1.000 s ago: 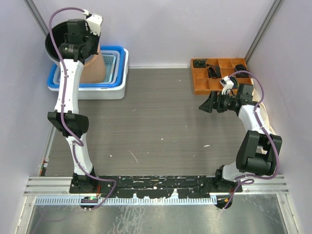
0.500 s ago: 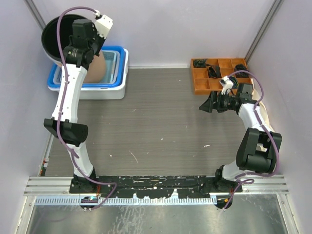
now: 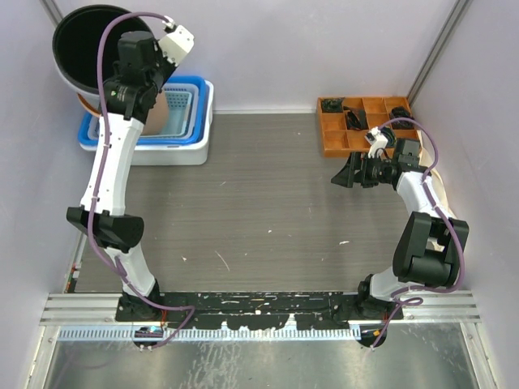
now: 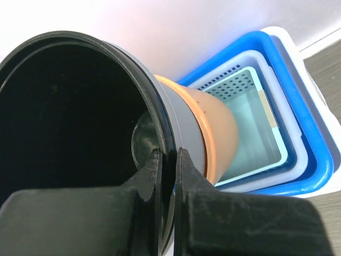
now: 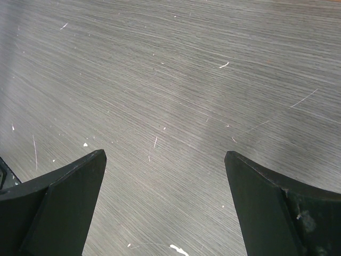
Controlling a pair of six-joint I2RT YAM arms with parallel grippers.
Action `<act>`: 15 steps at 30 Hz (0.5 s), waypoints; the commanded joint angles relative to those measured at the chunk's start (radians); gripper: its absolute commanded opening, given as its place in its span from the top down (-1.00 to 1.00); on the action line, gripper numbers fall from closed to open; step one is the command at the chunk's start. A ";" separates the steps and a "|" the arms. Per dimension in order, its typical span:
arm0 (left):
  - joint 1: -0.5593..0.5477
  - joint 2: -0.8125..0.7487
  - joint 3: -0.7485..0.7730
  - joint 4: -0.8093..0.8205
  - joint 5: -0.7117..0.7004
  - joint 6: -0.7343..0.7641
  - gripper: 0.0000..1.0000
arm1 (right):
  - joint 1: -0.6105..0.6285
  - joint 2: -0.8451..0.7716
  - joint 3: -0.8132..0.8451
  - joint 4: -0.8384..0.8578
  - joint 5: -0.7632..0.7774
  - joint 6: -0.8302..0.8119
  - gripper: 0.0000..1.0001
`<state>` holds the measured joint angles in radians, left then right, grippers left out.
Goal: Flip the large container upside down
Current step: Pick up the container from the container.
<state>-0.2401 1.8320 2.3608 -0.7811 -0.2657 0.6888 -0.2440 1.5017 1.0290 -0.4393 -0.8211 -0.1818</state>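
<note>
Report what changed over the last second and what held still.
The left gripper, shut on the rim of the large container, has raised it, carrying its black mouth toward the far-left corner with its base still over the nested blue baskets. The right gripper stayed open near the orange tray; baskets and tray did not move.

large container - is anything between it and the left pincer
Nothing visible does: the left pincer is shut on the rim of the large container, one finger inside the black wall and one outside.
</note>
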 commanded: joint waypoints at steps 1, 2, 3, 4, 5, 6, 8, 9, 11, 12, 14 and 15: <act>0.006 -0.086 -0.066 0.170 -0.061 0.099 1.00 | 0.006 -0.005 0.045 0.013 0.000 -0.005 -1.00; 0.007 -0.098 -0.102 0.198 -0.064 0.090 1.00 | 0.007 -0.006 0.043 0.014 0.000 -0.005 -1.00; 0.007 -0.108 -0.137 0.226 -0.064 0.088 1.00 | 0.007 -0.006 0.043 0.013 -0.001 -0.005 -1.00; 0.007 -0.114 -0.154 0.244 -0.063 0.087 1.00 | 0.006 -0.007 0.042 0.013 -0.001 -0.005 -0.99; 0.007 -0.112 -0.149 0.241 -0.059 0.075 1.00 | 0.006 -0.008 0.041 0.013 0.000 -0.005 -0.99; 0.007 -0.100 -0.122 0.210 -0.050 0.055 1.00 | 0.007 -0.009 0.041 0.013 -0.001 -0.004 -0.99; 0.006 -0.055 -0.033 0.099 -0.025 0.017 1.00 | 0.008 -0.008 0.041 0.014 -0.001 -0.005 -0.99; 0.006 -0.023 0.025 0.048 -0.018 -0.020 0.99 | 0.008 -0.007 0.042 0.013 -0.001 -0.005 -0.99; 0.009 0.002 0.083 -0.022 -0.003 -0.069 0.94 | 0.009 -0.005 0.044 0.011 0.000 -0.005 -0.99; 0.011 0.005 0.105 -0.037 0.016 -0.094 0.89 | 0.009 -0.006 0.044 0.010 0.000 -0.005 -0.99; 0.020 0.005 0.155 -0.080 0.063 -0.161 0.75 | 0.010 -0.006 0.045 0.009 -0.001 -0.006 -1.00; 0.022 0.001 0.175 -0.087 0.079 -0.185 0.66 | 0.011 -0.006 0.044 0.008 -0.001 -0.005 -0.99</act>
<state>-0.2333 1.8797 2.3978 -0.8810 -0.2237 0.5835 -0.2413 1.5017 1.0290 -0.4427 -0.8200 -0.1818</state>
